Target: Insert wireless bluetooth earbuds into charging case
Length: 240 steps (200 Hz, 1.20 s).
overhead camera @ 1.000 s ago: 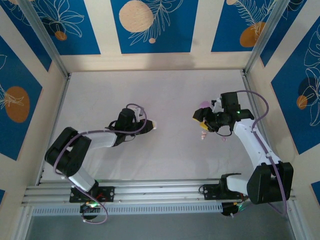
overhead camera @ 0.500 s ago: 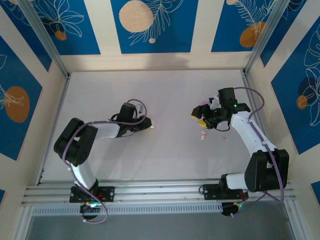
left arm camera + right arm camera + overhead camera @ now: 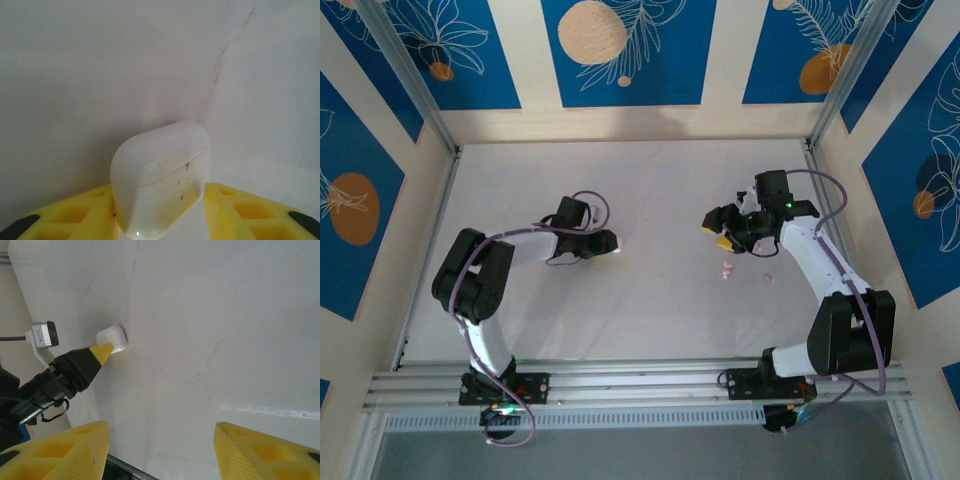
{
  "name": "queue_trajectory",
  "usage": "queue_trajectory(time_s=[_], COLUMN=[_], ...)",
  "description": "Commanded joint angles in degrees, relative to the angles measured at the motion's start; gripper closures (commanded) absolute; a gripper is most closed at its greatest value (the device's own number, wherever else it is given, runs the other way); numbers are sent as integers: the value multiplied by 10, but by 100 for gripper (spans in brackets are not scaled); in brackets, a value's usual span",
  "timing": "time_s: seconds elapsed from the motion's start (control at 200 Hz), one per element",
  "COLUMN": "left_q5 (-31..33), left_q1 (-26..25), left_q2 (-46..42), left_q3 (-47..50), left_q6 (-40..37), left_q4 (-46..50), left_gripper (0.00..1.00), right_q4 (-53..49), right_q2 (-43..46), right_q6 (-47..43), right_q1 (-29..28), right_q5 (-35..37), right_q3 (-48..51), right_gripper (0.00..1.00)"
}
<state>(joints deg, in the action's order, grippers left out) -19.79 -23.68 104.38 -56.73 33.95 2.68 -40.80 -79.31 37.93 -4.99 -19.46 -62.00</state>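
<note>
— What is the overhead camera giving you?

— Tiny pale pink-and-white plastic earbuds (image 3: 726, 270) are lying loose on the pale counter (image 3: 660, 180). There is a small cluster, and one more is lying off to its right. They are sitting near the right pincer (image 3: 718, 231), on its near side. They are lying well apart from the white rounded pebble-like plastic case (image 3: 160, 165), which is over by the left pincer (image 3: 159, 192).

— And the wrist cameras?

— The left one is showing that case close up. Its lid is sitting shut along a seam, dark specks are dotting its front, and it is sitting between the two yellow fingers (image 3: 75, 212). From overhead it is looking like a white fleck at the pincer's tip.

— Is the left pincer squeezing it?

— I cannot tell. The fingers are flanking it closely, but the bottom edge is cutting off the lower part of the case.

— The right pincer?

— It is standing wide, with bare counter showing between its yellow fingers. Its camera is also catching the case from across the counter, resting on the surface with one yellow fingertip of the left pincer beside it.

— Anything hard to make out?

— The earbuds are looking too small for me to tell stems or which way they are lying.
</note>
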Motion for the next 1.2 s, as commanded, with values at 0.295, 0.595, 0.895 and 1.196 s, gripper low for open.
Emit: queue_trajectory(time_s=[0.295,0.595,0.895,1.196], left_q5=[123,146,144,70], left_q1=[10,10,10,12], left_q2=[-145,-378,-506,-516], left_q3=[-4,110,173,196], left_q6=[-76,-62,-70,-42], left_q4=[115,63,28,-14], left_gripper=[39,31,17,0], right_q4=[16,-18,-20,-32], right_q2=[100,73,-100,-257], right_q6=[-41,-59,-124,-189], right_q1=[4,44,115,115], right_q5=[149,197,160,200], right_q3=[20,-19,-94,-198], right_gripper=[39,18,16,18])
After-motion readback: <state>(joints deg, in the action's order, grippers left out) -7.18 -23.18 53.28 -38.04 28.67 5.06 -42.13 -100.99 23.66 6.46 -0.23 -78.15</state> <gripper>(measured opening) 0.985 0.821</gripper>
